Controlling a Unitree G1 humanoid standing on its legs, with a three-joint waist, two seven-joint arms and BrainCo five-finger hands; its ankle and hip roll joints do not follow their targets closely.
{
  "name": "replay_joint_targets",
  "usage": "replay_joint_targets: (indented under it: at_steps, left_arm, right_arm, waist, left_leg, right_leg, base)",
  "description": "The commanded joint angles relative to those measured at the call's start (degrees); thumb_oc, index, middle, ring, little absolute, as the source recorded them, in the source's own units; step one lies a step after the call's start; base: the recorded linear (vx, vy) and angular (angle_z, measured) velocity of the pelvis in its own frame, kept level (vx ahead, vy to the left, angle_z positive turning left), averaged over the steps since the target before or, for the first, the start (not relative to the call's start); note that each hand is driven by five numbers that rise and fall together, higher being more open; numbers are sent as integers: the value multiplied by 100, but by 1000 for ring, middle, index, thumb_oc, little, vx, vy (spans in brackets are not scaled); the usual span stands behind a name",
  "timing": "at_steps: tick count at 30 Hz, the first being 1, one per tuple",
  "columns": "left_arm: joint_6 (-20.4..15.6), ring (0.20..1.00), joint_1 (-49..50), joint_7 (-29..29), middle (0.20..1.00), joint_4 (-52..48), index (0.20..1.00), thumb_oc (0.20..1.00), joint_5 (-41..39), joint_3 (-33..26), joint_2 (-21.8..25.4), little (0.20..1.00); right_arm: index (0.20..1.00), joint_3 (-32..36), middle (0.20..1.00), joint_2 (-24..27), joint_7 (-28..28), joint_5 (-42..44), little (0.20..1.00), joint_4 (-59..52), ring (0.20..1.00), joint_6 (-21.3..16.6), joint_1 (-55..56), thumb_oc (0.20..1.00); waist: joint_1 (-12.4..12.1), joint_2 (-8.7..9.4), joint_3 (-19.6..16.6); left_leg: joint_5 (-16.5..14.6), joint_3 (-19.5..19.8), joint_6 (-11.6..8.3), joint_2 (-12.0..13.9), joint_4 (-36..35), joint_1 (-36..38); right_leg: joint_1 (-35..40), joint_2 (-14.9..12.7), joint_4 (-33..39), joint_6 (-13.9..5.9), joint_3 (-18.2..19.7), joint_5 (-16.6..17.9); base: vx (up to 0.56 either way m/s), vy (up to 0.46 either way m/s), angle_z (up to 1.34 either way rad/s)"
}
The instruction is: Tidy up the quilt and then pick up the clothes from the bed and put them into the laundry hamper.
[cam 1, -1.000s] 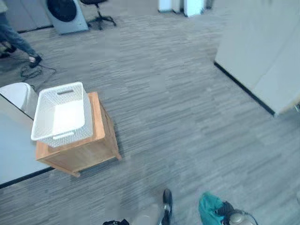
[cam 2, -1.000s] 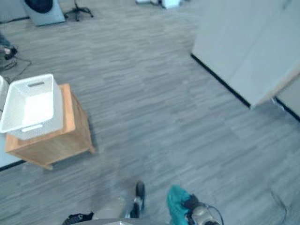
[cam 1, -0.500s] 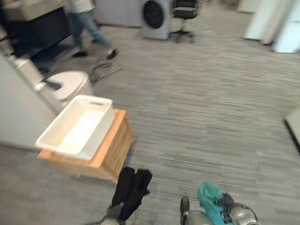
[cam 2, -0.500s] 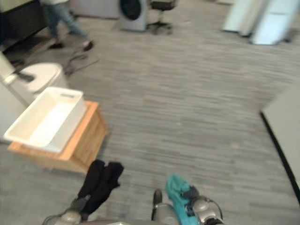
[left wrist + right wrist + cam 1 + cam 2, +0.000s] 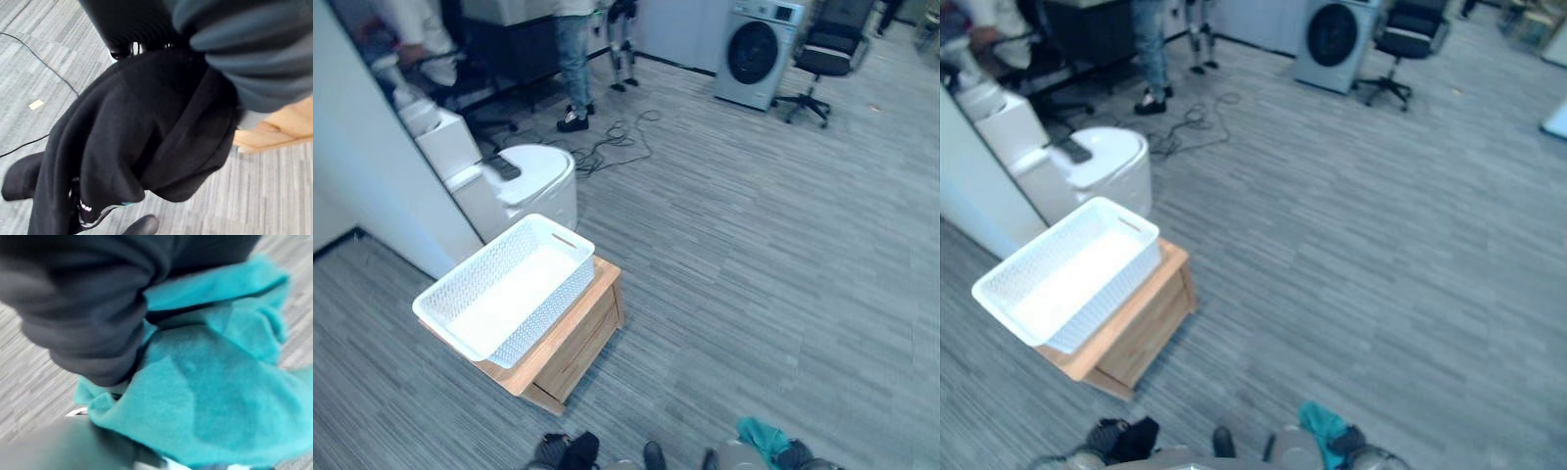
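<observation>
Over left robot hand (image 5: 132, 29): black garment (image 5: 132, 142) | right: teal cloth (image 5: 220, 396) (grips hidden)

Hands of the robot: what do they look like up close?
The left hand has a black ribbed cover over its back. The right hand has a dark grey, rounded cover. The rest of each is hidden.

Even, cool overhead light fills the room, with only a soft shadow under the wooden stand (image 5: 570, 345) on the carpet (image 5: 773, 274). The right wrist view is smeared by blur across the teal cloth (image 5: 220, 396); the black cloth (image 5: 132, 142) sits too close for fine detail.
</observation>
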State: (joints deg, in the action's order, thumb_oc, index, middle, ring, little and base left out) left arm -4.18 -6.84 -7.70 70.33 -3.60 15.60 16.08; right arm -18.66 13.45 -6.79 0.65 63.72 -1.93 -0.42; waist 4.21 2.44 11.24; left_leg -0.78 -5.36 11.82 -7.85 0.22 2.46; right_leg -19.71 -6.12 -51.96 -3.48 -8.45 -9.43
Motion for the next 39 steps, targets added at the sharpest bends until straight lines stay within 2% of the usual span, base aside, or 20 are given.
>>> replay_joint_targets:
  at_steps: [1,2,3,4,5,6,8,9,10,11,12,14,17,20,23,27,28,32,36,39]
  left_arm:
    - [-192,200,-422,-573,200,-488,200,200,321,408,-316,200]
    - [-151,200,-259,-371,200,-250,200,200,410,251,12,200]
    - [-64,200,-181,-368,200,-2,200,200,479,125,144,200]
    - [-239,200,-238,-425,200,-177,200,200,316,105,233,200]
    - [-237,200,-234,-426,200,-180,200,200,316,105,232,200]
    - [-286,200,-214,-413,200,-417,200,200,241,121,126,200]
    - [-285,200,-256,-354,200,-681,200,200,85,150,112,200]
    - [-268,200,-227,-342,200,-731,200,200,53,194,31,200]
    - [-268,200,-227,-343,200,-730,200,200,54,195,29,200]
    - [-205,200,-235,-285,200,-426,200,200,123,137,157,200]
    - [-207,200,-236,-286,200,-424,200,200,123,138,155,200]
    - [-215,200,-174,-283,200,-287,200,200,214,146,154,200]
    - [-211,200,172,-339,200,-708,200,200,315,12,251,200]
    - [-242,200,597,-297,200,-1113,200,200,452,-190,368,200]
    - [-243,200,778,-223,200,-1221,200,200,473,-275,337,200]
    - [-190,200,921,-157,200,-1319,200,200,421,-311,241,200]
    - [-193,200,937,-152,200,-1321,200,200,365,-270,210,200]
    - [-180,200,933,-161,200,-1314,200,200,248,-218,148,200]
    - [-189,200,990,-196,200,-1513,200,200,13,-283,151,200]
    - [-368,200,1121,-307,200,-2438,200,200,-46,-338,395,200]
  right_arm:
    - [200,-136,200,-243,-100,305,200,-231,200,-272,-613,200]
    - [200,-18,200,-162,-74,426,200,-66,200,-194,-530,200]
    - [200,64,200,-118,-100,374,200,81,200,-194,-372,200]
    - [200,-136,200,-244,-75,412,200,-444,200,-354,-413,200]
    - [200,-138,200,-243,-76,412,200,-449,200,-352,-408,200]
    - [200,-142,200,-243,-123,344,200,-446,200,-292,-418,200]
    - [200,-105,200,-159,-257,328,200,-334,200,-274,-617,200]
    - [200,5,200,-80,-368,414,200,-305,200,-256,-719,200]
    - [200,6,200,-79,-368,414,200,-305,200,-256,-719,200]
    - [200,181,200,85,-414,518,200,-345,200,-255,-772,200]
    - [200,182,200,86,-414,517,200,-347,200,-253,-771,200]
    - [200,306,200,134,-418,485,200,-575,200,-279,-701,200]
    - [200,657,200,559,-584,361,200,-1591,200,-370,-607,200]
    - [200,1005,200,1204,-691,-23,200,-2927,200,-447,-570,200]
    - [200,1148,200,1600,-693,-255,200,-3946,200,-555,-774,200]
    - [200,972,200,2147,-564,-648,200,-5213,200,-619,-1473,200]
    - [200,736,200,2290,-486,-696,200,-5737,200,-675,-1990,200]
    - [200,347,200,2296,-385,-663,200,-6277,200,-729,-2644,200]
    - [200,-122,200,2069,-199,-487,200,-6728,200,-771,-3190,200]
    - [200,-432,200,1864,-175,-521,200,-6618,200,-738,-3454,200]
  waist:
    - [15,197,459]
    - [136,302,449]
    - [132,339,461]
    - [144,429,393]
    - [146,426,396]
    - [132,421,450]
    - [41,435,589]
    - [-47,386,579]
    - [-48,386,587]
    - [-68,271,440]
    - [-68,270,446]
    - [88,240,248]
    - [202,272,107]
    - [188,302,12]
    - [135,358,-46]
    - [13,409,-71]
    - [-55,423,-78]
    - [-121,439,-78]
    - [-252,464,-64]
    - [-423,475,16]
  left_leg:
    - [-398,629,-1036,650,-321,280]
    - [-590,973,-1055,566,-209,369]
    - [-623,1089,-1065,521,-139,402]
    - [-899,863,-1077,331,479,177]
    - [-916,863,-1077,333,505,169]
    - [-1046,733,-1144,240,998,-55]
    - [-1043,434,-1243,320,1836,-840]
    - [-826,259,-1322,636,1587,-1013]
    - [-822,259,-1324,635,1574,-997]
    - [-532,388,-1417,893,925,-743]
    - [-526,389,-1419,893,911,-728]
    - [-433,496,-1416,971,380,-421]
    - [-425,408,-1358,946,73,-150]
    - [-401,222,-1350,986,-297,127]
    - [-374,102,-1369,1039,-484,267]
    - [-376,94,-1404,1114,-522,314]
    - [-358,98,-1430,1139,-522,319]
    - [-353,120,-1463,1168,-522,320]
    - [-331,130,-1502,1212,-522,280]
    - [-280,214,-1534,1239,-522,185]
  right_leg:
    - [945,243,3857,-300,640,622]
    - [1107,401,4618,-313,1194,608]
    - [996,447,4522,-495,1448,892]
    - [1210,318,4625,-307,1321,773]
    - [1214,320,4622,-306,1319,770]
    - [1278,300,4585,-222,1264,724]
    - [1386,74,4732,-152,984,733]
    - [1571,-21,4920,-171,830,729]
    - [1585,-22,4927,-171,829,730]
    - [1701,3,4981,-209,755,687]
    - [1710,3,4983,-207,753,686]
    - [1834,-21,5085,-236,695,686]
    - [1822,-90,5012,-311,757,776]
    - [1855,-119,5164,-404,859,883]
    - [1891,-154,5312,-450,922,972]
    - [1991,-189,5469,-468,874,1025]
    - [2049,-197,5546,-462,847,1040]
    - [2103,-197,5639,-463,798,1074]
    - [2139,-223,5696,-464,710,1067]
    - [2132,-253,5696,-460,584,1059]
  base:
    - [527,-346,198]
    - [485,-368,187]
    - [490,-181,217]
    - [265,-59,230]
    - [247,29,207]
    - [34,-6,77]
    - [24,35,49]
    - [43,67,114]
    - [200,134,91]
    - [141,74,23]
    - [210,97,-4]
    - [177,101,-21]
    - [139,138,-11]
    - [58,86,-19]
    - [30,29,-30]
    - [6,-7,-4]
    - [16,-19,10]
    - [10,-15,8]
    - [6,-16,9]
    - [-5,-33,15]
